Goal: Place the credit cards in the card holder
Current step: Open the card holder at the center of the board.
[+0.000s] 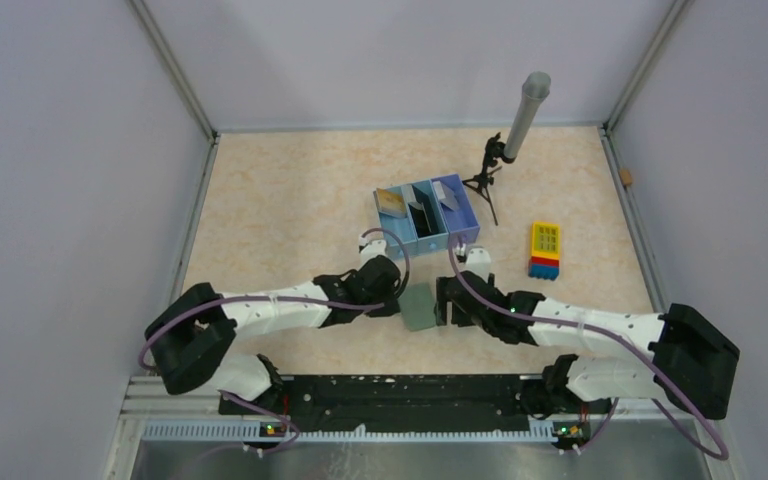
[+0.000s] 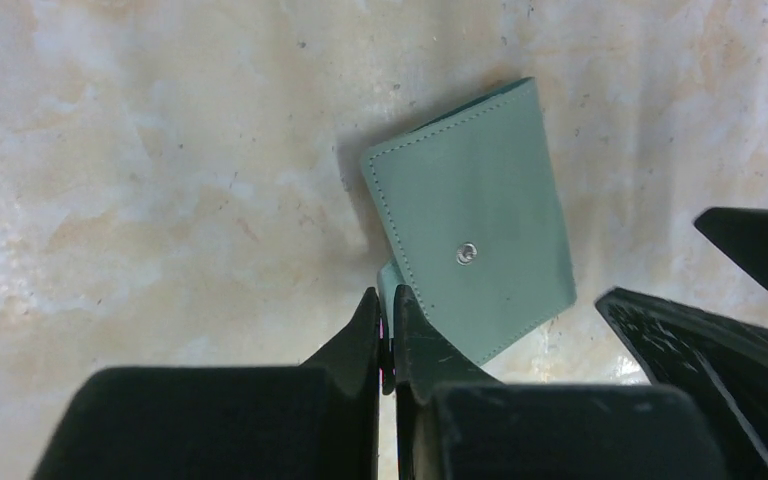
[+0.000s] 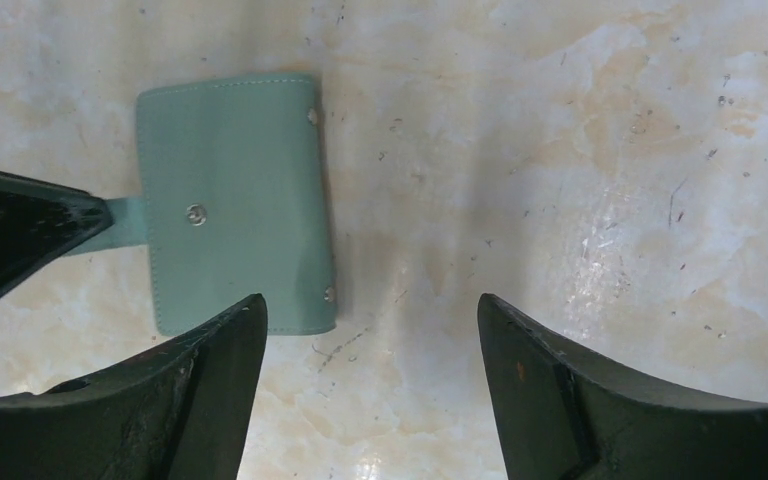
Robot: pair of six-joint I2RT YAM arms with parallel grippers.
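**Operator:** Overhead first. Where is everything?

**Spotter:** Your card holder (image 1: 419, 306) lies folded shut on the table (image 1: 290, 200), on the near side. It sits between your left gripper (image 1: 398, 300) and right gripper (image 1: 444, 300). The cards (image 1: 392, 201) stand in the blue tray (image 1: 460, 238), just beyond it.

**Operator:** Left wrist view?

**Spotter:** Your left gripper is clenched on the thin strap (image 2: 390, 283) sticking out of the holder's left edge. The snap (image 2: 467, 254) on the top face is bare, so I'd say the strap is undone.

**Operator:** Right wrist?

**Spotter:** Your right gripper is spread wide and grasps nothing. One finger (image 3: 160, 400) hangs by the holder's right corner, and the other is over bare table.

**Operator:** What could go wrong?

**Spotter:** You're pinching only the strap's tip. If you pull hard it may slip free, or drag the whole holder along, because nothing pins the body down. If your right finger lands on the top flap, it will press the holder closed instead of letting it open.
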